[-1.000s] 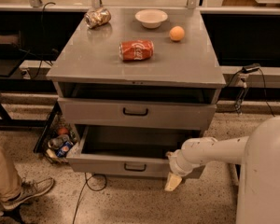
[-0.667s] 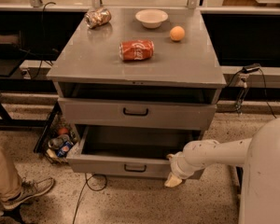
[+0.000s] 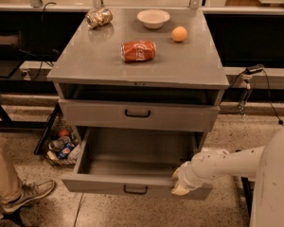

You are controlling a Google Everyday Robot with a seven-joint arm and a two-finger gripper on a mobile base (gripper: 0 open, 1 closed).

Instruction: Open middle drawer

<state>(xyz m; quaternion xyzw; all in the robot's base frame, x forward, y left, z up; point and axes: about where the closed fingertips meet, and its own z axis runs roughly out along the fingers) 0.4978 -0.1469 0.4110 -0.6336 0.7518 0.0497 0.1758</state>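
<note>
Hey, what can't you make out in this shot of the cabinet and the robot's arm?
All in the camera view:
- Gripper, at the right end of the middle drawer front: its contact is covered by the arm.
- Cabinet below the middle drawer: hidden by that pulled-out drawer.
- Upper drawer inside: dark under the tabletop.
- Person: cut off by the left edge.
- Clutter left of the cabinet: too small to identify.

Claw (image 3: 181,187) against middle drawer front, interior free
</note>
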